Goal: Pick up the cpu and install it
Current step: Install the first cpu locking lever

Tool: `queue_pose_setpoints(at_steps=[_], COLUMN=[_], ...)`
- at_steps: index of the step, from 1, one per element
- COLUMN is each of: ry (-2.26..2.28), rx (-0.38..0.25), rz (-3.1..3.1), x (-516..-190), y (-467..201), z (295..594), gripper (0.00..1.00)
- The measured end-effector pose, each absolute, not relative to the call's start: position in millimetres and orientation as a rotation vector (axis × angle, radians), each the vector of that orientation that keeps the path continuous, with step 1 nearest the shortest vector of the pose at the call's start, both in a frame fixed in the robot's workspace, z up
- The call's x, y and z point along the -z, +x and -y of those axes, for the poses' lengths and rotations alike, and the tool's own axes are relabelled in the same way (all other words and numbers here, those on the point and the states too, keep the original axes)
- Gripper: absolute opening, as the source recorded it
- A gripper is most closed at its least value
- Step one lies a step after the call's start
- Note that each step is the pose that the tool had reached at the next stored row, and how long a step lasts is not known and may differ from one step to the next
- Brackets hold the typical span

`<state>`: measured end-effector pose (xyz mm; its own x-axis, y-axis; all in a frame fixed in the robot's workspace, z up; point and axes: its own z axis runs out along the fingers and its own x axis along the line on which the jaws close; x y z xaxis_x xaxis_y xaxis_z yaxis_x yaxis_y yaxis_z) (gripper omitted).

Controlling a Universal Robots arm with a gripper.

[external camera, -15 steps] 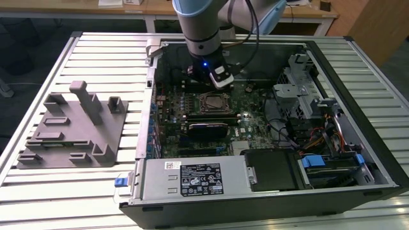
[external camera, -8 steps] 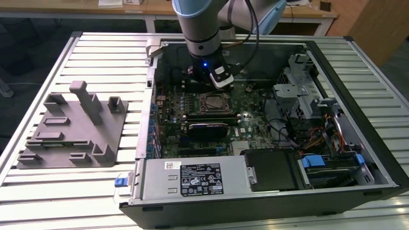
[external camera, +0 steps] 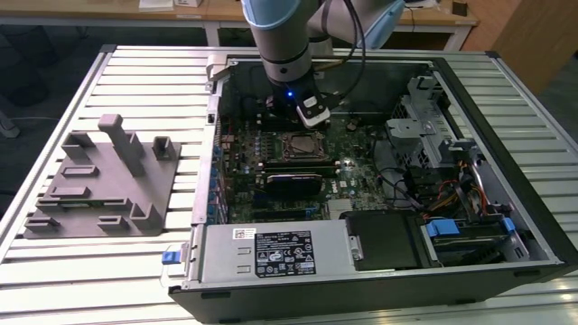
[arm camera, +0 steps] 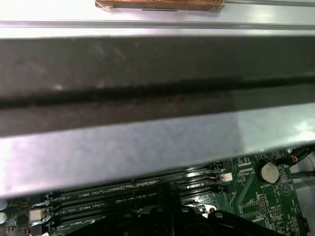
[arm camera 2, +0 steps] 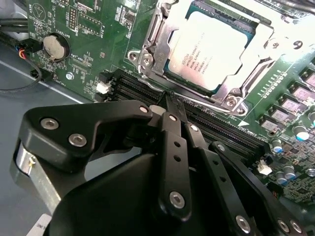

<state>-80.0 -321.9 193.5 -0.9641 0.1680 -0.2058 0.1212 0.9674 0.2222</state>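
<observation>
**Chip resting in its socket, my fingers closed and empty**

An open computer case (external camera: 380, 271) fills the centre and right of the exterior view, with a grey tray (external camera: 99, 183) at the left. My arm (external camera: 284, 40) reaches down from the top centre. In the second wrist view, my gripper (arm camera 2: 170, 101) sits low in the frame, fingers pressed together, holding nothing. The cpu (arm camera 2: 214, 49) lies in the socket (arm camera 2: 147, 61) at upper right, just beyond my fingertips. I judge it light, stiff and slick on top, with a fragile underside; hold it by opposite edges only.
</observation>
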Motion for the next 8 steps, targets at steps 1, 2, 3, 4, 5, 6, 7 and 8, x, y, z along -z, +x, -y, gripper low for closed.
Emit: queue_pose_setpoints(at_steps=[1,2,3,4,5,6,7,8], ry=[0.215,0.215,0.214,0.214,0.214,0.214,0.214,0.214], rx=[-0.305,-0.303,-0.302,-0.3,-0.298,-0.297,-0.296,-0.296], rz=[-2.892,-2.892,-2.892,-2.891,-2.891,-2.891,-2.891,-2.891], x=[-193.1,-193.0,-192.7,-192.5,-192.3,-191.9,-191.5,-190.9], y=[-80.0,-80.0,-80.0,-80.0,-80.0,-80.0,-80.0,-80.0], z=[321.9,322.0,322.0,322.1,322.2,322.2,322.3,322.3], gripper=[0.11,0.11,0.11,0.11,0.11,0.11,0.11,0.11])
